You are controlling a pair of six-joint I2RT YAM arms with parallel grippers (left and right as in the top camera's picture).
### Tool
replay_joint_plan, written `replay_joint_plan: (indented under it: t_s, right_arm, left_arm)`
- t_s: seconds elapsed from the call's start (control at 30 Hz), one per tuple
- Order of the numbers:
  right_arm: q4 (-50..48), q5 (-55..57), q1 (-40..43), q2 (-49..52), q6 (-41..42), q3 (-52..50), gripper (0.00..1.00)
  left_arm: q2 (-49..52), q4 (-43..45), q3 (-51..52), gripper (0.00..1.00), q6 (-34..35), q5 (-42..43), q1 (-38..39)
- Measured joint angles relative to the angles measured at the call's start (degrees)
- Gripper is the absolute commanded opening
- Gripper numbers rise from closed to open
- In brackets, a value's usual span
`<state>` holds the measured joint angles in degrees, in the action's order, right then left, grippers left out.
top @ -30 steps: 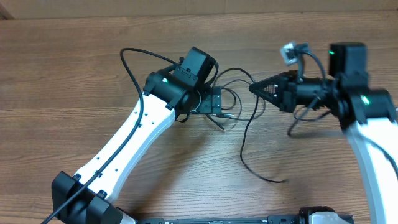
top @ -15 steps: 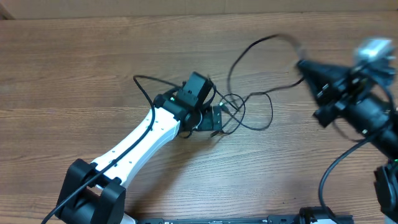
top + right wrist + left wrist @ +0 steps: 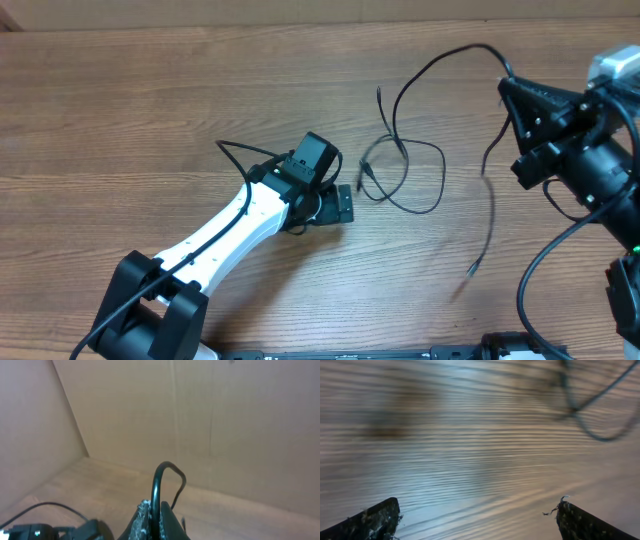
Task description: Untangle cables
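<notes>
Thin black cables lie tangled on the wooden table, with a loop [image 3: 438, 178] at centre right. My right gripper [image 3: 504, 86] is raised at the right and shut on a black cable [image 3: 161, 476]. That cable arcs up and left from the jaws [image 3: 156, 515], and another stretch [image 3: 488, 215] hangs down, blurred. My left gripper [image 3: 343, 203] is open and empty, low over the table just left of the loop. In the left wrist view the jaws [image 3: 477, 510] are wide apart over bare wood, with the cable [image 3: 592, 410] blurred at top right.
The left arm's own black lead [image 3: 235, 150] curves behind its wrist. A cardboard wall [image 3: 200, 420] stands along the table's far side.
My right gripper has swung up and to the right with a cable, pulling it away from the tangle. My left gripper has moved down, off the cables, and is open.
</notes>
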<state>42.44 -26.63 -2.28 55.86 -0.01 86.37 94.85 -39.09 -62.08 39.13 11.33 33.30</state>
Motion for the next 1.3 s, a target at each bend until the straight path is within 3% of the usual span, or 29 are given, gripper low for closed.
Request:
replay_joint_plan:
  t_s: [0.2,0.43,0.57,0.63,0.77,0.8,0.83,0.87,0.9,1.1,1.3]
  right_arm:
    - [0.7,-0.5,0.0,1.0,0.0,0.0,0.04]
    - [-0.7,-1.1,0.0,-0.2,0.0,1.9,0.04]
    - [0.3,-2.0,0.0,-0.4,0.0,5.4,0.04]
    - [0.9,-2.9,0.0,-0.6,0.0,7.1,0.04]
    - [1.4,-4.3,0.0,-1.0,0.0,10.4,0.04]
    - [1.6,-4.5,0.0,-0.9,0.0,11.3,0.04]
    - [1.7,-4.5,0.0,-0.9,0.0,12.3,0.04]
    - [1.7,-4.7,0.0,-0.9,0.0,13.2,0.04]
    - [1.7,-4.7,0.0,-0.9,0.0,13.9,0.04]
    - [3.7,-4.4,0.0,-1.6,0.0,15.5,0.04]
    - [5.7,0.9,0.0,-1.2,0.0,15.5,0.04]
  left_arm:
    - [0.0,7.7,0.1,1.0,-3.7,7.8,0.0]
    - [0.0,13.3,0.2,1.0,-5.0,1.9,0.0]
    - [0.1,21.7,0.6,0.85,-6.1,-2.1,0.3]
    - [0.7,25.6,0.6,0.83,-7.6,-3.1,0.7]
    - [5.6,32.9,0.7,0.91,-11.7,-4.2,2.3]
    - [7.3,34.8,0.7,0.86,-12.6,-4.3,2.7]
    - [9.0,36.5,0.7,0.56,-13.3,-4.3,3.1]
    - [11.1,38.9,0.7,0.14,-14.4,-4.3,3.6]
    - [13.3,41.2,0.7,0.04,-15.5,-4.0,4.0]
    - [18.7,44.4,1.1,0.04,-25.1,-4.1,4.4]
    - [9.6,31.2,1.4,0.04,-22.9,-12.2,-3.4]
